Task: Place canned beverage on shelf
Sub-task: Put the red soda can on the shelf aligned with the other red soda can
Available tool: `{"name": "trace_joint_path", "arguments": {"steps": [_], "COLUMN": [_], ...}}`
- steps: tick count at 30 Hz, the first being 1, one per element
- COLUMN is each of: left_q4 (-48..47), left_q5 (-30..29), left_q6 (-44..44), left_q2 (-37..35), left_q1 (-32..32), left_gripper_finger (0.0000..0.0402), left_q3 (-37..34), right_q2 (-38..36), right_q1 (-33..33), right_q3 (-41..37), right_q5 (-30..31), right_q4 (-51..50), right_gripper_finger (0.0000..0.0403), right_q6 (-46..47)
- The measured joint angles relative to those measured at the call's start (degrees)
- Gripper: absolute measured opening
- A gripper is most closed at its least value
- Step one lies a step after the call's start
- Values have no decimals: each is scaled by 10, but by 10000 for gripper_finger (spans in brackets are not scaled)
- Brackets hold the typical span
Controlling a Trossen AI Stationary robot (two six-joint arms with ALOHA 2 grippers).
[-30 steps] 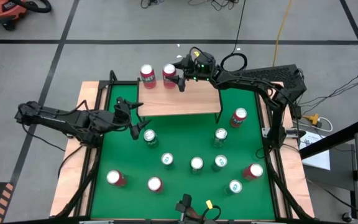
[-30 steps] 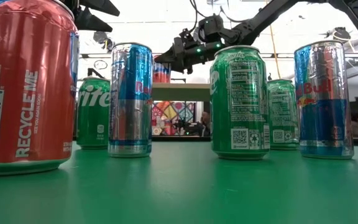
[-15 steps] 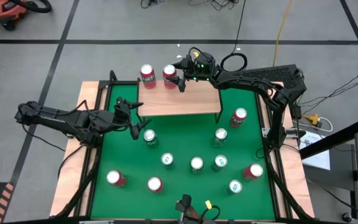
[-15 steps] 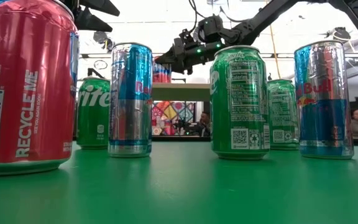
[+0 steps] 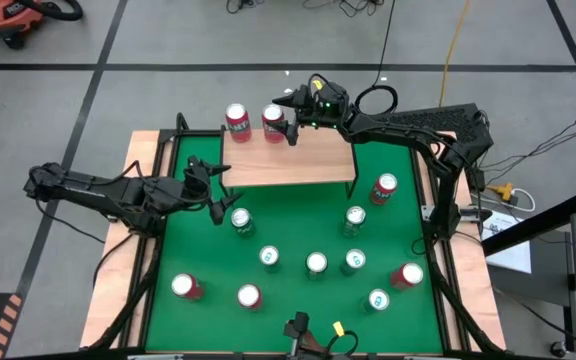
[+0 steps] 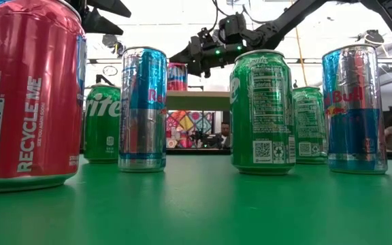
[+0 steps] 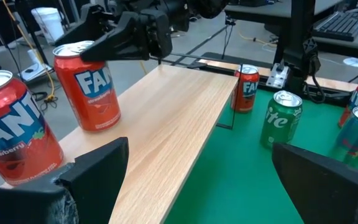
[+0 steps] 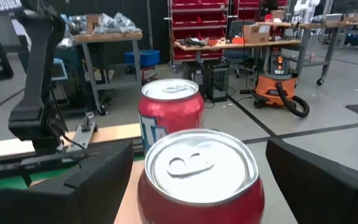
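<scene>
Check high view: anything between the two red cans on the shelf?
Nothing. Bare wood of the shelf separates the left can from the right can; high view shows it.

High view looks straight down on the whole green table, far enough to take in both my arms and the floor around. Low view sits at tabletop height, facing level across the table into the room; cans fill its foreground, very close. My left wrist view looks forward past my own fingers along the shelf, close up. My right wrist view looks past my fingers over the red can right at the lens, room behind. High, low and left wrist views share the shelf, its red cans and my right gripper.
</scene>
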Motion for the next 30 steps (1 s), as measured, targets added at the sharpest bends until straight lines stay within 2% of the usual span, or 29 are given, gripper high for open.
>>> {"name": "trace_joint_path", "arguments": {"steps": [8, 14, 26, 30], "left_q4": [-18, -17, 9, 26], "left_q5": [1, 2, 3, 19], "left_q6": [-10, -11, -40, -41], "left_q2": [0, 0, 37, 61], "left_q1": [0, 0, 0, -1], "left_gripper_finger": [396, 396, 396, 396], "left_q3": [0, 0, 0, 0], "right_q2": [-28, -82, -247, -305], "right_q1": [0, 12, 84, 131], "right_q3": [0, 0, 0, 0], "right_q5": [0, 0, 3, 64], "right_q4": [-16, -82, -329, -436], "right_gripper_finger": [359, 359, 359, 359], "right_q6": [13, 4, -51, -50]}}
